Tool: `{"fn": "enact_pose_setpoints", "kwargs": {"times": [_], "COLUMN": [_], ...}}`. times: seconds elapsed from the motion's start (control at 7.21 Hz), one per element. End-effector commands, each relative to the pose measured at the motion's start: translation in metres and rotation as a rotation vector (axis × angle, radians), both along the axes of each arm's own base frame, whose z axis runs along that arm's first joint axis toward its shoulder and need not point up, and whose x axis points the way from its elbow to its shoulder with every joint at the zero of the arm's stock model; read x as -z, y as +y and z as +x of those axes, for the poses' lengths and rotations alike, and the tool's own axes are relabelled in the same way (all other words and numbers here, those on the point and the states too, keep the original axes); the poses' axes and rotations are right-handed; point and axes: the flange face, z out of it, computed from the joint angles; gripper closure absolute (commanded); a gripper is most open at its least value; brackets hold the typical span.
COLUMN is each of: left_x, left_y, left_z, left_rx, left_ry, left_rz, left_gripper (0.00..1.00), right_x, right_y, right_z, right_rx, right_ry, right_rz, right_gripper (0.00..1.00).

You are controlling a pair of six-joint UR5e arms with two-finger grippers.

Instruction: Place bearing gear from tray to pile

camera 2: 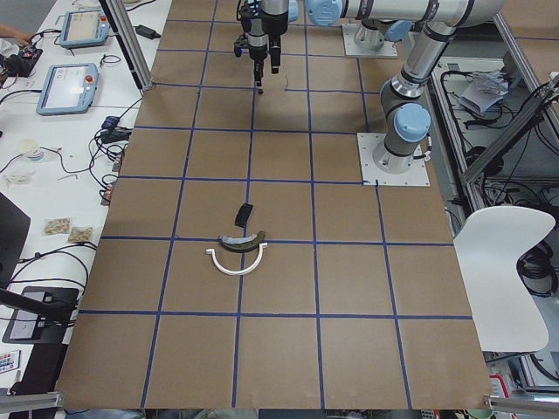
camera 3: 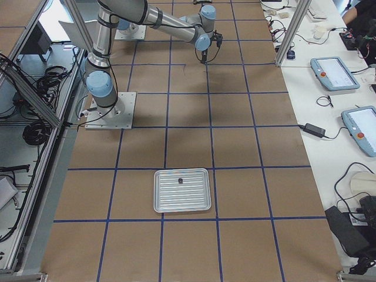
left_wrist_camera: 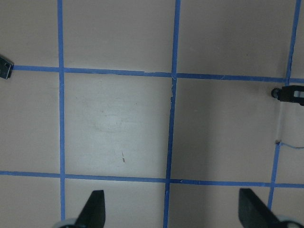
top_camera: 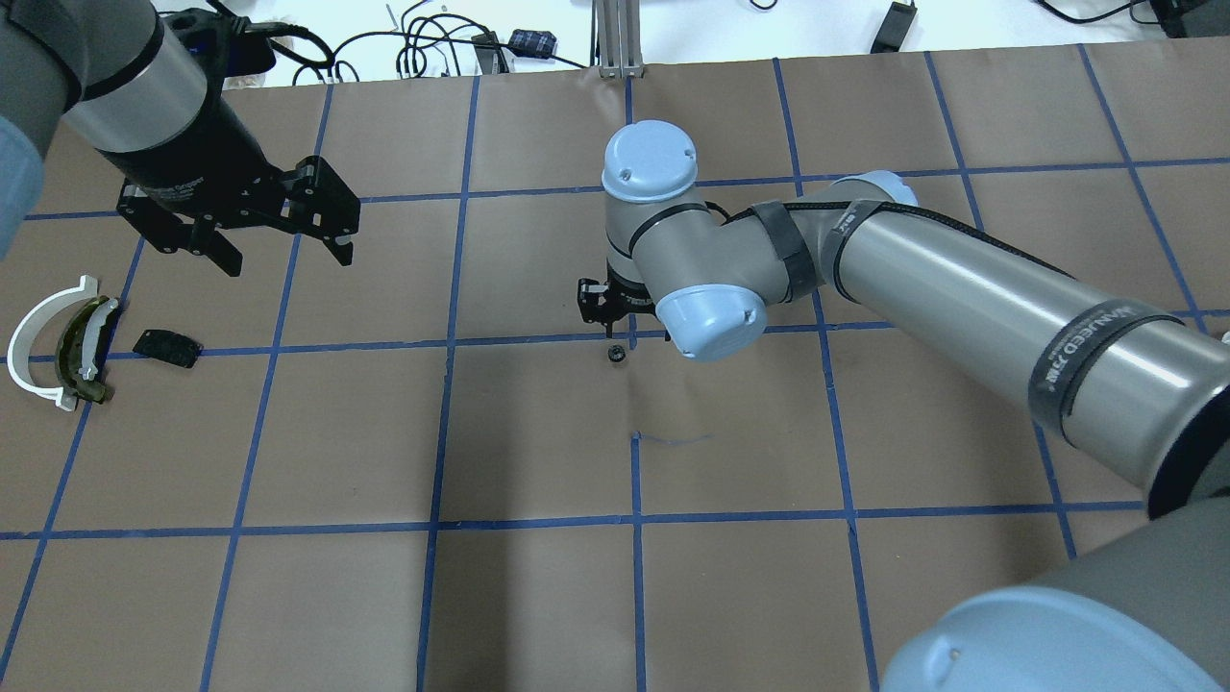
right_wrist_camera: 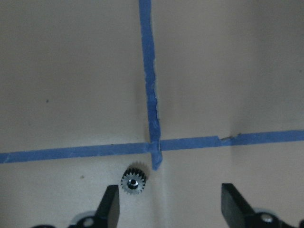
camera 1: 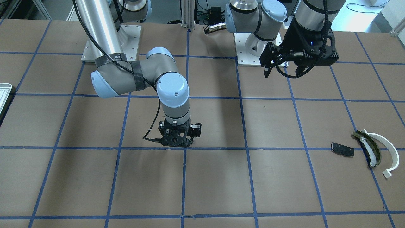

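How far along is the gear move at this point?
Done: the gear is off the tray, lying mid-table. In hand: nothing; the right gripper stands open over it, the left gripper open too. Left: carrying it to the pile.

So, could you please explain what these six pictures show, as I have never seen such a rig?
This is a robot with a left arm and a right arm, mounted at a table covered in brown paper and blue tape lines. Four pictures come from fixed cameras: one facing the robot, one over its shoulders, one at each table end. Two come from cameras on the wrists, looking down between the fingers. The left gripper is open and empty, above the table by the pile: a white arc, an olive-black curved piece and a black plate. The right gripper is open too, low over a small gear that lies unheld on the paper. The white tray holds one small dark part.
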Motion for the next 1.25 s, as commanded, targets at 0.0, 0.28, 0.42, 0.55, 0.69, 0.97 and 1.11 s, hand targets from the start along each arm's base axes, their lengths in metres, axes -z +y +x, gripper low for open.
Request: {"fn": "enact_pose_setpoints", "kwargs": {"times": [0.0, 0.28, 0.42, 0.55, 0.69, 0.97, 1.11], "left_x": [0.033, 0.106, 0.142, 0.178, 0.206, 0.257, 0.269], "left_y": [-0.008, -0.022, -0.022, -0.024, -0.029, -0.029, -0.034], "left_z": [-0.020, -0.114, -0.147, -0.175, -0.206, -0.235, -0.238], "left_rx": [0.016, -0.054, -0.104, -0.118, -0.147, -0.119, -0.118], "left_ry": [0.027, 0.080, 0.082, 0.069, 0.079, 0.057, 0.045], "left_rz": [0.015, -0.083, -0.057, -0.018, -0.049, -0.010, -0.001], "left_gripper": [0.00, 0.00, 0.00, 0.00, 0.00, 0.00, 0.00], "right_x": [-0.071, -0.123, -0.132, -0.141, -0.145, -0.138, -0.116], "right_y": [-0.015, -0.025, -0.025, -0.016, -0.006, 0.032, 0.055], "right_z": [-0.094, -0.227, -0.294, -0.362, -0.428, -0.565, -0.615], "right_rx": [-0.040, -0.052, -0.083, -0.110, -0.152, -0.233, -0.255], "right_ry": [0.014, 0.013, 0.034, 0.067, 0.076, 0.061, 0.022], "right_rz": [0.017, 0.010, 0.030, 0.048, 0.050, 0.049, 0.073], "right_gripper": [0.00, 0.00, 0.00, 0.00, 0.00, 0.00, 0.00]}}
